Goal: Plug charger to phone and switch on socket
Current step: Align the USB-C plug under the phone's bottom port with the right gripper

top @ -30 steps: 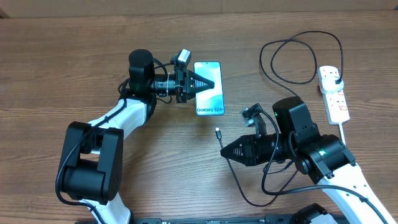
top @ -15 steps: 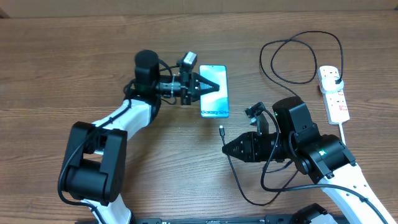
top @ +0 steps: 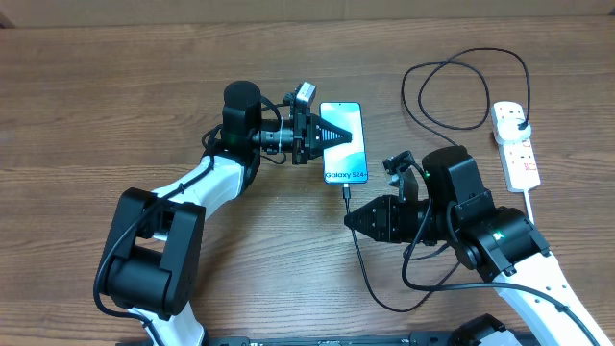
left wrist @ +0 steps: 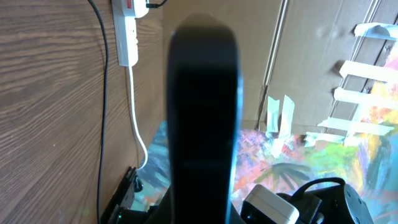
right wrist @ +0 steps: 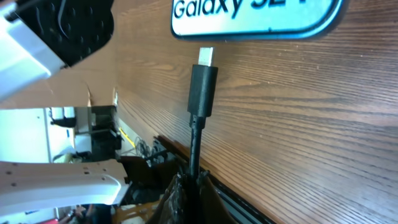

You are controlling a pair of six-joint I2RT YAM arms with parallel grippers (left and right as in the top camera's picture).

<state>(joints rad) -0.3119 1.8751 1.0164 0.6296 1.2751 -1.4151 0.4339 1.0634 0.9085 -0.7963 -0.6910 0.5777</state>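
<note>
The phone (top: 351,159) sits just above the middle of the overhead picture, with its bottom edge pointing down the frame. The left gripper (top: 325,139) reaches in from the left and looks closed on the phone's left edge. In the left wrist view the phone is a dark blurry bar right in the middle.

The right gripper (top: 352,217) is just below the phone. It is pinched shut on the thin black charger (top: 361,261), a little way behind the plug head (right wrist: 202,87). The small metal tip points up at the phone's bottom edge. It is very near but not in.

The socket (top: 516,144) lies at the far right of the frame, on the brown table (top: 115,96).

I think the phone is light, hard and smooth, so it can slip. Its glass can crack, so it is best held by the sides. The cable is soft and floppy. Only the plug head is stiff, so the best place to hold is right behind it. The tip is tiny and could bend if it goes in crooked.
</note>
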